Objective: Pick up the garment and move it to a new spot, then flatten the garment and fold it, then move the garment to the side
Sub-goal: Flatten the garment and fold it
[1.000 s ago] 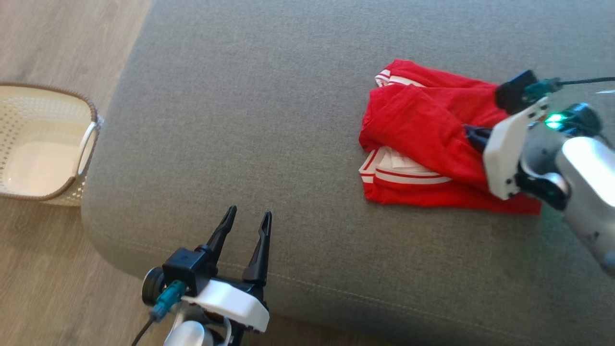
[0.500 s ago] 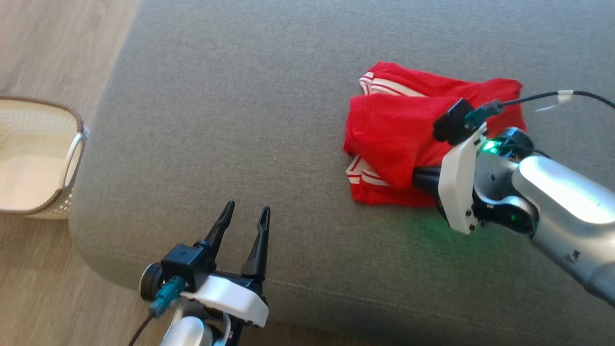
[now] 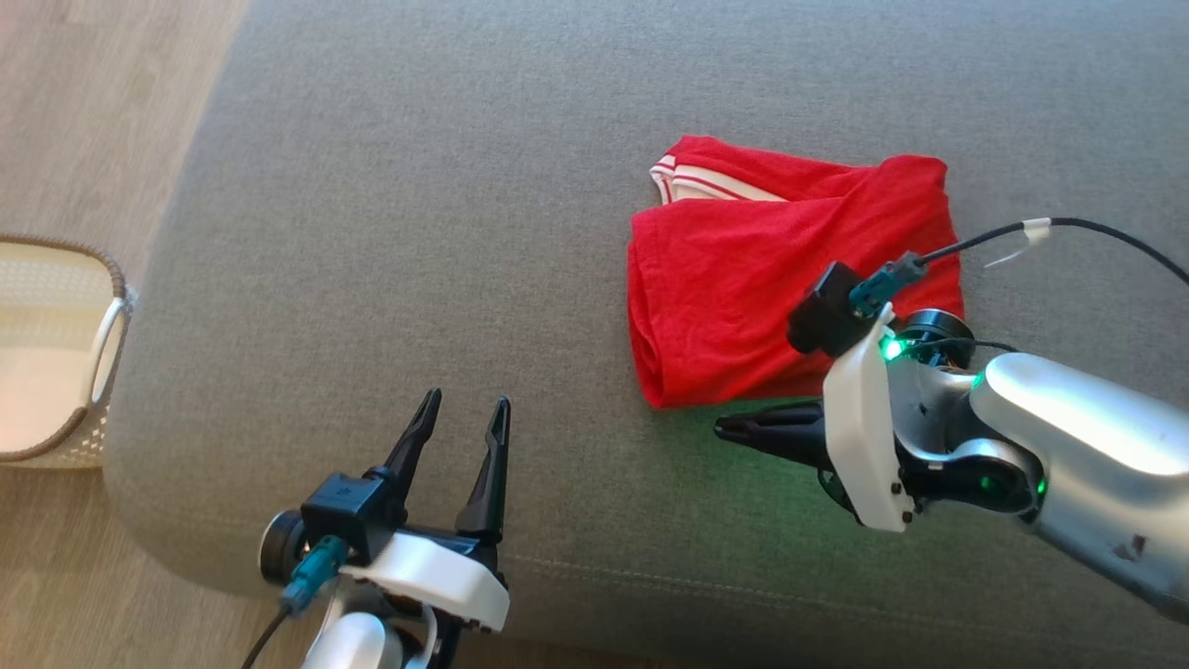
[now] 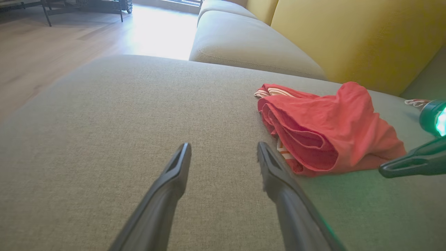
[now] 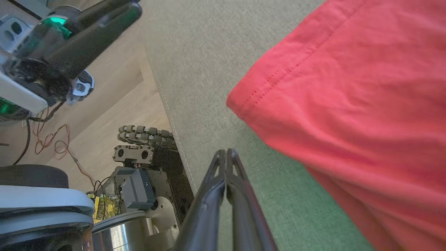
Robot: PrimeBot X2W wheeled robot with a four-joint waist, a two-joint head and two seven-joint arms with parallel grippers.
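Lying folded on a grey sofa (image 3: pixel 464 186), a red garment (image 3: pixel 743 279) sits beside the right gripper (image 3: pixel 734 429), jaws shut, empty; the left gripper (image 3: pixel 464 401) has jaws wide apart, empty.

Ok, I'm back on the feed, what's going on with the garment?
The red garment lies folded on the grey sofa cushion, held by neither arm. The right gripper is shut and empty, beside the garment's near edge. The left gripper is open over the cushion's front, apart from it. A white basket stands on the floor to the left.
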